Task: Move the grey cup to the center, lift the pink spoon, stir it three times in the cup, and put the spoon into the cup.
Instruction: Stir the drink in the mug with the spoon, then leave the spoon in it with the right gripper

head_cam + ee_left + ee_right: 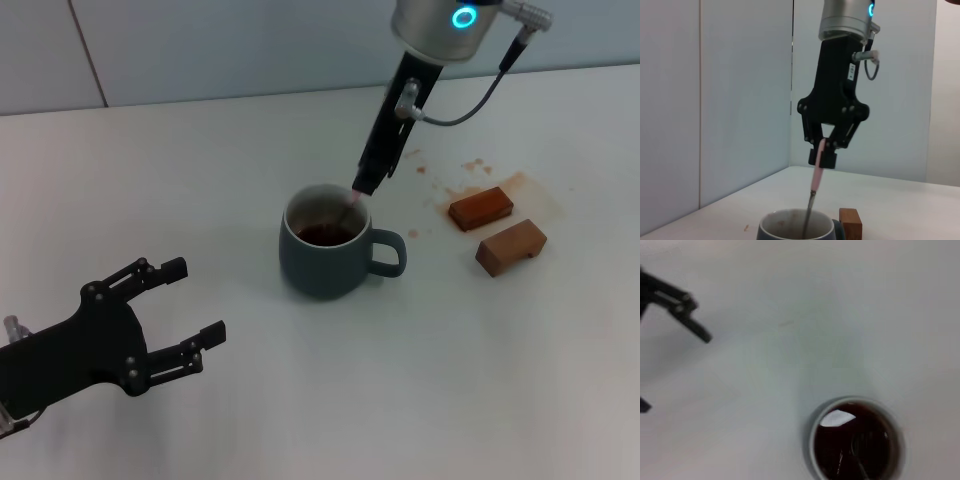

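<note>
**Right gripper holding spoon in cup — stir step**

Head view: grey cup (pixel 328 252) sits about mid-frame on the white table (pixel 200 180), handle pointing to the frame's right, dark brown liquid inside. Right gripper (pixel 364 186) comes down from top centre, just above the cup's upper right rim, jaws clamped on the handle of the pink spoon (pixel 352 208). Spoon tilted, its bowl end down in the liquid. Left wrist view confirms: the spoon's pink handle pinched between the fingers (pixel 814 156), shaft running down into the cup mouth. Right wrist view looks straight down on the cup at lower right of frame, spoon shaft faintly visible in the liquid.

Left gripper (pixel 188 312) idle at lower left of head view, jaws apart, holding nothing, well apart from cup.

Two brown blocks (pixel 497 228) right of the cup, beside brown spill stains; not involved.

Step, judged: cup centred, spoon lifted and dipped, so stirring is in hand. Stir count can't be told. Next calls for circling the spoon inside the rim without knocking the cup, then opening the jaws to let the spoon rest in the cup.
</note>
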You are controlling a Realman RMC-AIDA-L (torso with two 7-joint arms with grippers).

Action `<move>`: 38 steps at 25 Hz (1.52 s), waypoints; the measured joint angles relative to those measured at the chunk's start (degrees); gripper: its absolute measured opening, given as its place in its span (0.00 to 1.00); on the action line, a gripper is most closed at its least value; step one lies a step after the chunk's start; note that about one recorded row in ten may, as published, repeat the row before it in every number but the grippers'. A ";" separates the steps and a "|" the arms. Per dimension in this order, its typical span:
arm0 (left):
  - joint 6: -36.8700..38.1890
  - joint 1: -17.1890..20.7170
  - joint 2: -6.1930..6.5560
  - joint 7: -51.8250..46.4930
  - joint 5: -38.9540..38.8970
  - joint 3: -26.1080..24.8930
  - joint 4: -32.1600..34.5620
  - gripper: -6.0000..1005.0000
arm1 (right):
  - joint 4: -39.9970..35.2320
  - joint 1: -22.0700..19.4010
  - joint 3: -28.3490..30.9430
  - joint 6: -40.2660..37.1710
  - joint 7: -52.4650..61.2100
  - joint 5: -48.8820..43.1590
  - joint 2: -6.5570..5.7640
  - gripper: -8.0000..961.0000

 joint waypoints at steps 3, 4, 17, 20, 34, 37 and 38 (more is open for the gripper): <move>0.00 -0.08 0.02 0.00 0.00 0.00 0.00 0.86 | -0.39 0.06 0.28 1.19 -0.28 0.12 0.69 0.16; 0.00 -0.08 0.02 0.00 0.00 0.00 0.00 0.86 | -0.43 0.06 0.34 2.01 -0.29 0.12 0.80 0.16; -0.44 -0.65 0.09 0.00 -0.01 0.00 0.00 0.86 | -0.12 0.55 0.07 -0.31 -1.56 -1.00 1.03 0.17; -0.44 -0.65 0.09 0.00 -0.01 0.00 0.00 0.86 | 0.20 0.56 -0.11 1.08 -1.50 -1.98 1.78 0.17; -0.43 -0.68 0.18 0.00 -0.33 -0.21 0.07 0.86 | 1.64 0.08 -2.17 5.57 1.43 -3.03 2.48 0.22; -0.43 -0.68 0.17 0.00 -0.35 -0.28 0.04 0.86 | 1.64 -0.16 -3.59 5.97 1.83 -2.91 2.63 0.37; -0.43 -0.68 0.17 0.00 -0.35 -0.28 0.04 0.86 | 1.60 -0.24 -3.79 6.01 1.86 -2.89 2.66 0.42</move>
